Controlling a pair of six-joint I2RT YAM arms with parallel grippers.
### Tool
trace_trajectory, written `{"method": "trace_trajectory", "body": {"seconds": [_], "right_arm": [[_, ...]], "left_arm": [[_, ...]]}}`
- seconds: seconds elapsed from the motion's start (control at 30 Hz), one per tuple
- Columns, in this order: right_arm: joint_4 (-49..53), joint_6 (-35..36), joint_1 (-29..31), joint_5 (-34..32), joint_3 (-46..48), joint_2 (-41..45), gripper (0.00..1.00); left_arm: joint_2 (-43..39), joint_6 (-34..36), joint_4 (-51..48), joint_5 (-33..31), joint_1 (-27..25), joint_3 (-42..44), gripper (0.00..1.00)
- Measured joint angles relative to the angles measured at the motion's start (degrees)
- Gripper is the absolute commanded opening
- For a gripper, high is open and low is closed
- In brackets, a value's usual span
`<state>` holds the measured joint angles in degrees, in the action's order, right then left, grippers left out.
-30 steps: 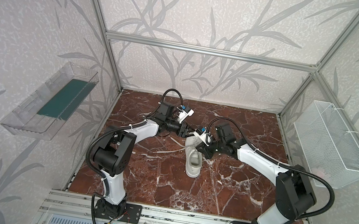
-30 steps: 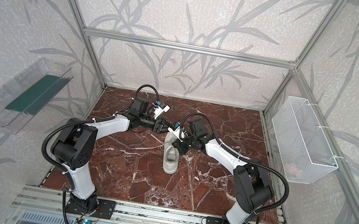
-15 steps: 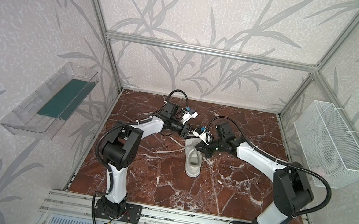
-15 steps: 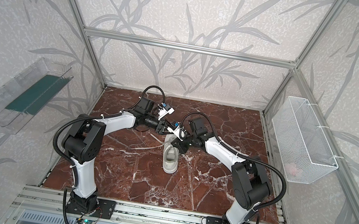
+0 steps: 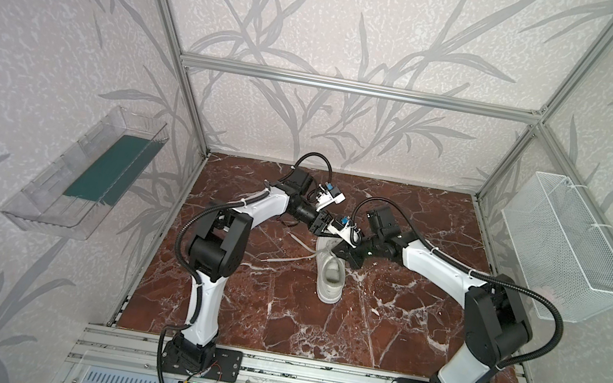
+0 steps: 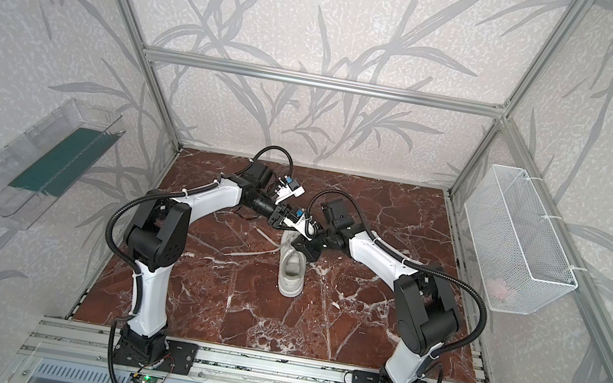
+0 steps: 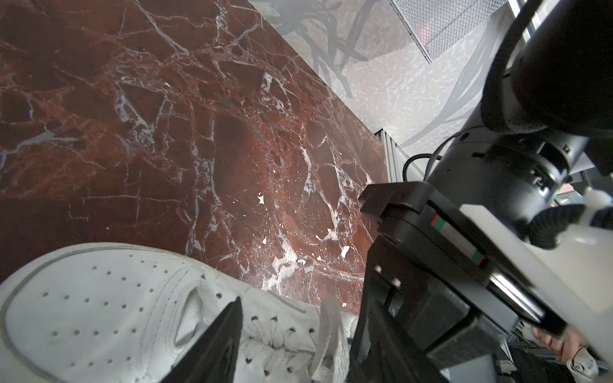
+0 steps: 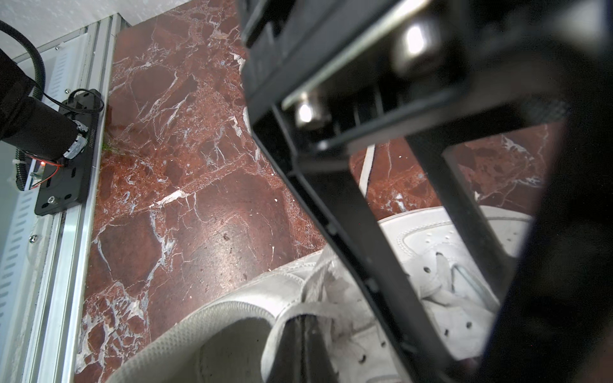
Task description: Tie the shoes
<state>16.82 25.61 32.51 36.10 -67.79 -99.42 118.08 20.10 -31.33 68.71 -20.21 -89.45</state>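
My left gripper [image 5: 322, 229], jaws apart, has closed in over the lacing of the sneaker [image 5: 330, 278], where my right gripper [image 5: 344, 254] stays clamped on a lace [image 7: 328, 326], so taking that lace looks next.

I see both my arms bent at the elbow and leaning in to meet in the middle, low down. My left arm [image 5: 264, 204] stretches out toward the right side, with its wrist tipped a little downward. The left gripper [image 5: 323, 225] has its fingers [image 8: 348, 238] spread well apart. My right arm [image 5: 435, 265] stretches out toward the left. The right gripper [image 5: 343, 253] is squeezed tight, just beside and a bit below the left one.
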Motion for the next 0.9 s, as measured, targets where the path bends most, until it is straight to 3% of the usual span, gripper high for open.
{"method": "trace_trajectory", "body": {"seconds": [0.3,0.73,0.9], "right_arm": [[0.66,1.07,0.00,0.02,-0.28,-0.02,0.00],[1.60,1.49,0.00,0.02,-0.61,-0.04,0.00],[1.77,1.55,0.00,0.02,-0.63,-0.04,0.00]], "left_arm": [[1.70,7.08,-9.46,-0.07,-1.09,-3.58,0.62],[3.21,10.60,-13.27,-3.72,-2.67,-5.95,0.59],[3.74,11.04,-13.73,-4.13,-3.30,-6.29,0.48]]}}
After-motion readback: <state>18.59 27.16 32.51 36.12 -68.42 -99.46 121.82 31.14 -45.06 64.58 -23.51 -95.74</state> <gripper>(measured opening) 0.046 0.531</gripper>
